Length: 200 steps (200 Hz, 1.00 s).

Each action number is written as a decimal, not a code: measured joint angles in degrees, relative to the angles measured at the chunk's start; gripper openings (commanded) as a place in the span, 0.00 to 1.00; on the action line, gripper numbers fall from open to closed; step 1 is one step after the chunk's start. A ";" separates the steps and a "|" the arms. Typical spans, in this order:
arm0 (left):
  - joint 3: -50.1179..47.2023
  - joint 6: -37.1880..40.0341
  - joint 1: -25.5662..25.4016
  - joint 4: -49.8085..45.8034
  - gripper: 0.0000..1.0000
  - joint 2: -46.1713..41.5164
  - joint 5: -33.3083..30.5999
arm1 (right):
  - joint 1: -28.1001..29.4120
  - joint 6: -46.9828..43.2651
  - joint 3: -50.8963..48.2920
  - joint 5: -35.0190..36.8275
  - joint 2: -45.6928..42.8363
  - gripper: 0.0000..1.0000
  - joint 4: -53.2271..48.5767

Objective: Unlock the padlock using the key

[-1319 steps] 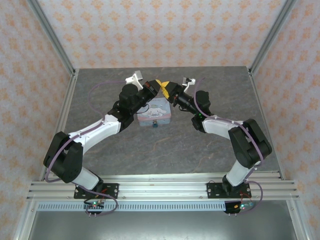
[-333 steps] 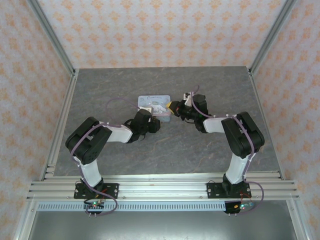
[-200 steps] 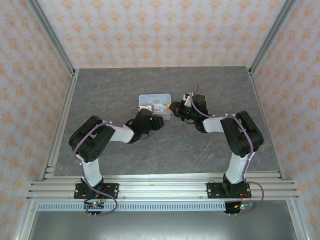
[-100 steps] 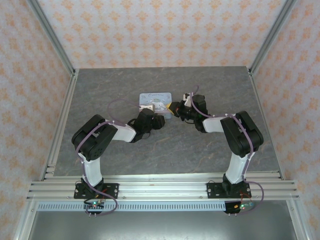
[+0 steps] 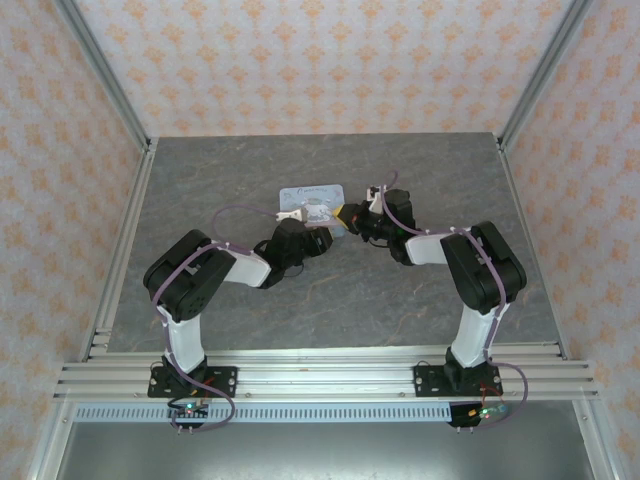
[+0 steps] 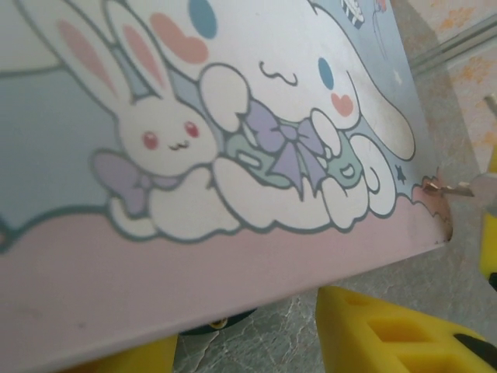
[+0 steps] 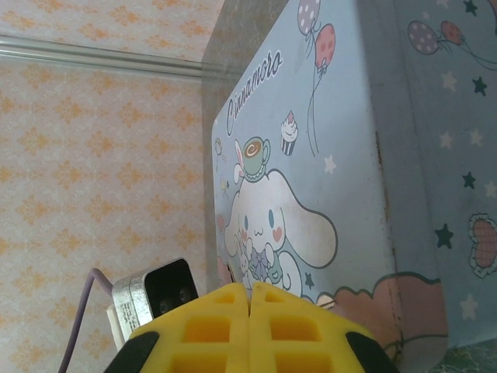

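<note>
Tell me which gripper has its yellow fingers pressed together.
The right gripper: its yellow fingers are pressed together, pinching the key beside the tin. The left gripper's fingers stand apart.

Bright even light, blurry close-ups.

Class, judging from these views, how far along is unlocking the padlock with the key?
Done: the key looks pinched in the shut right tool, at a corner of the cartoon tin. In hand: the open left tool straddles the teal padlock by the tin's edge. Left: the key isn't in the padlock yet, so inserting and turning remain.
</note>
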 measured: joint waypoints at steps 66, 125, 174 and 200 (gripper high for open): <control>-1.99 -5.03 -0.20 4.96 0.49 0.83 -0.87 | 0.00 0.00 0.07 -0.04 0.11 0.00 0.00; 3.65 -1.18 -2.38 -6.80 0.51 0.83 -6.58 | 0.00 0.00 1.01 -0.13 0.92 0.00 0.02; 2.40 -0.33 -2.62 -4.22 0.49 0.72 -6.29 | 0.00 0.02 1.18 -0.28 1.03 0.00 0.02; 0.33 -2.19 -2.62 -0.83 0.49 -0.07 -6.03 | 0.00 0.00 1.18 -0.28 1.11 0.00 0.02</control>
